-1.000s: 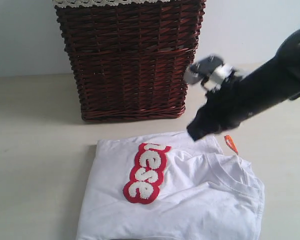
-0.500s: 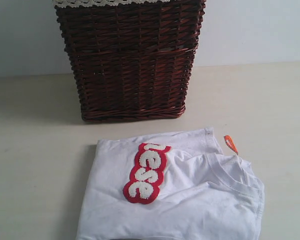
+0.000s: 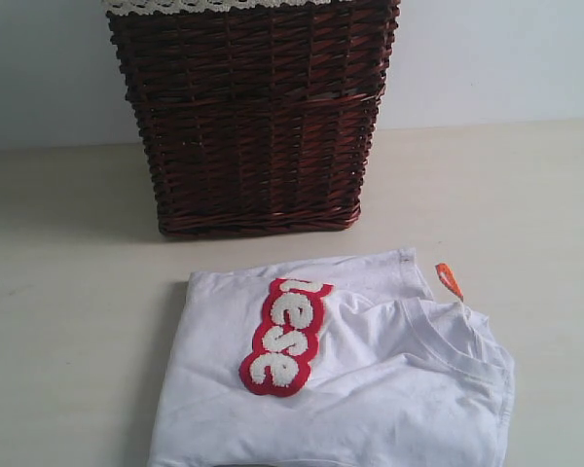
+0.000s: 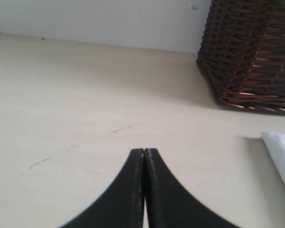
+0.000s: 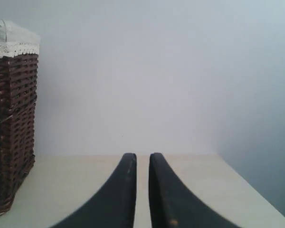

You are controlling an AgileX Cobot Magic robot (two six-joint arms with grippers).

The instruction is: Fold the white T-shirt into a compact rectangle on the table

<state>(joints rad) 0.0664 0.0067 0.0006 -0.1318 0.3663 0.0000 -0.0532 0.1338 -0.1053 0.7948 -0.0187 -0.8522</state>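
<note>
On the surface (image 3: 68, 321), white shirt (image 3: 370, 399), partly folded into a rough block, lower edge cut off by the exterior view; on top, red patch (image 3: 282, 336) with fuzzy white letters, running aslant down the left half; ribbed collar (image 3: 448, 336) toward the right side, facing up; small orange tag (image 3: 450, 280) sticking out at the upper right corner, over the surface; layers uneven, creased across the front, one folded edge showing along the upper side; behind the shirt and apart from it, dark wicker basket (image 3: 253, 117) upright on the surface, cream lace trim (image 3: 224, 5) along its rim, a bare strip of surface between the two; pale wall (image 3: 487, 58) beyond; left hand (image 4: 144, 153) closed tight, black fingers pressed together with nothing between them, well above bare surface; in its wrist view, foot of the basket off to one side and a white corner of the shirt near it, both well clear of the fingertips; right hand (image 5: 142, 156) parted by a narrow slit, empty, aimed level toward the wall; in its wrist view, side of the basket with the lace trim at the edge, surface stretching away beneath the fingers.
</note>
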